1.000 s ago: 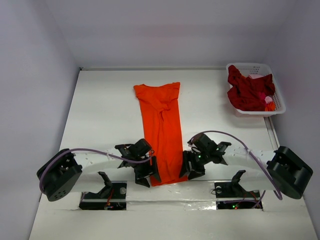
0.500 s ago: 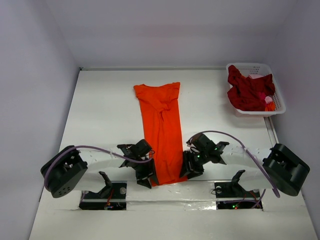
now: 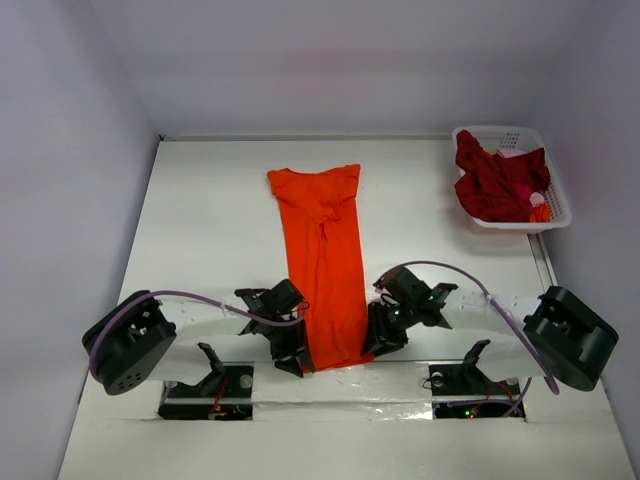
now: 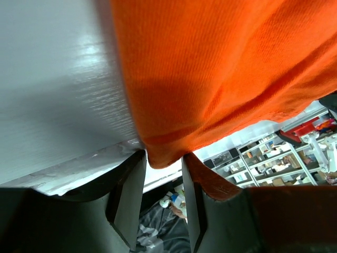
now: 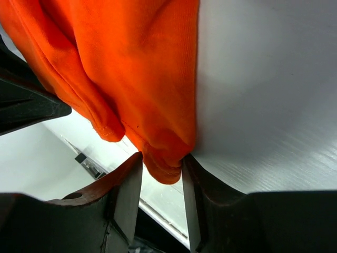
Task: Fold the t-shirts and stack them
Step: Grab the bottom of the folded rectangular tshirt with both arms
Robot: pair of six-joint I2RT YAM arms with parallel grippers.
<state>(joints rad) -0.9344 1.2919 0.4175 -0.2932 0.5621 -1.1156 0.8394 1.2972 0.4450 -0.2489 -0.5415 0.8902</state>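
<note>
The bright orange t-shirt (image 3: 325, 250) lies as a long narrow strip down the middle of the white table, collar end far, hem at the near edge. My left gripper (image 3: 300, 355) is at the hem's left corner. In the left wrist view the jaws (image 4: 163, 158) stand narrow with the orange cloth (image 4: 210, 68) corner between the closing tips. My right gripper (image 3: 376, 340) is at the hem's right corner. Its jaws (image 5: 162, 161) are closing on a bunched fold of the orange cloth (image 5: 142, 68). The dark crimson t-shirt (image 3: 495, 185) lies crumpled in the basket.
The white lattice basket (image 3: 510, 130) stands at the far right of the table, against the right wall. The table's near edge runs just under both grippers, with the arm bases (image 3: 215, 385) below it. White walls enclose the left, back and right sides.
Both grippers have stayed at the near hem corners of the orange shirt and are closing on them. The hem has narrowed slightly. The crimson shirt has not moved.
</note>
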